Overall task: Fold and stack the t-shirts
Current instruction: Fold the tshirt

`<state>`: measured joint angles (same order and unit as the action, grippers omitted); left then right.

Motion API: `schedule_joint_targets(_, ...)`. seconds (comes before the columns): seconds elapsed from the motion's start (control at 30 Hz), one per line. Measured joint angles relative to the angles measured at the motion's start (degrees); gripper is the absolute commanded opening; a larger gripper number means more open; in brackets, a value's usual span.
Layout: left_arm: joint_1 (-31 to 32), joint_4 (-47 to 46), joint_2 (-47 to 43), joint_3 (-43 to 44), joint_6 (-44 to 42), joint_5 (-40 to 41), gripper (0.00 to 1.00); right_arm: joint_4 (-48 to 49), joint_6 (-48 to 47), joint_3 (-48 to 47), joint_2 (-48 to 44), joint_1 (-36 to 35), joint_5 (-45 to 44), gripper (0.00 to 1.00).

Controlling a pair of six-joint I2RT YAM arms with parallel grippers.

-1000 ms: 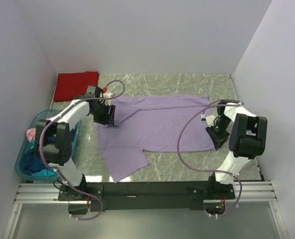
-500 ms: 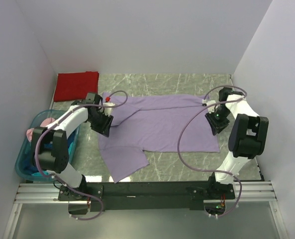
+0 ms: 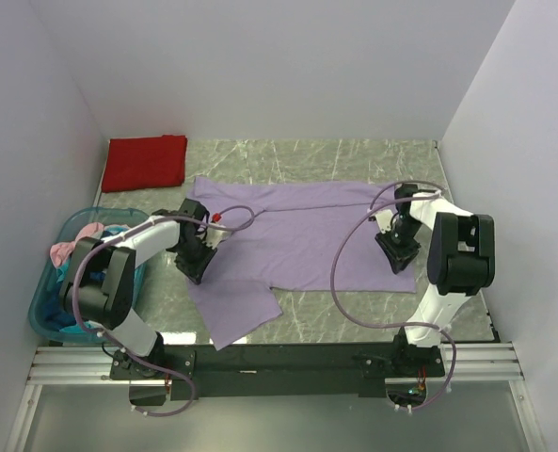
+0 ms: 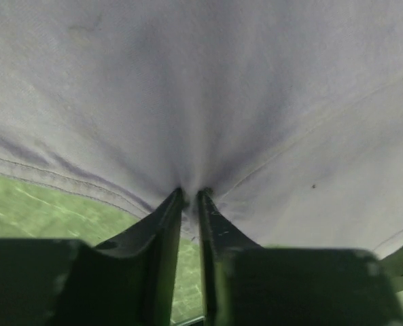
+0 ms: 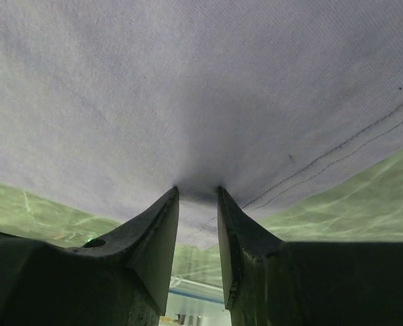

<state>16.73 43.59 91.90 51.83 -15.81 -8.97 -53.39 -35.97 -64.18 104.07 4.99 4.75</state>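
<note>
A light purple t-shirt lies spread flat on the table, one sleeve pointing toward the near edge. My left gripper is at the shirt's left edge, shut on a pinch of the purple cloth. In the left wrist view wrinkles run into the narrow gap at its tips. My right gripper is near the shirt's right hem. Its jaws stand apart with the tips pressed on smooth purple cloth. A folded red t-shirt lies at the back left.
A translucent teal tub stands at the near left, holding pink and blue shirts. White walls close in the table on three sides. Green marbled tabletop shows in front of the shirt.
My left gripper moved toward the near side along the shirt's left edge and closed on the cloth. My right gripper opened, went back, then came forward again near the right hem.
</note>
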Motion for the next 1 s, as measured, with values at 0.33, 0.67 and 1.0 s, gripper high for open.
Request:
schedule_joint_targets(0.33, 0.81, 7.85, -1.75, 6.27, -3.02, -1.6, 0.54, -6.34, -1.36, -3.1, -2.38, 0.92, 4.04, 0.38)
schedule_joint_targets(0.67, 0.81, 4.5, 7.13, 26.67, -4.35, -5.44, 0.49, -8.0, 3.19, -22.56, -0.7, 1.81, 11.91, 0.37)
schedule_joint_targets(1.0, 4.42, 2.89, 17.84, 29.24, -4.46, -2.45, 0.47, -8.83, 5.27, -22.77, 3.39, 1.81, 13.79, 0.36)
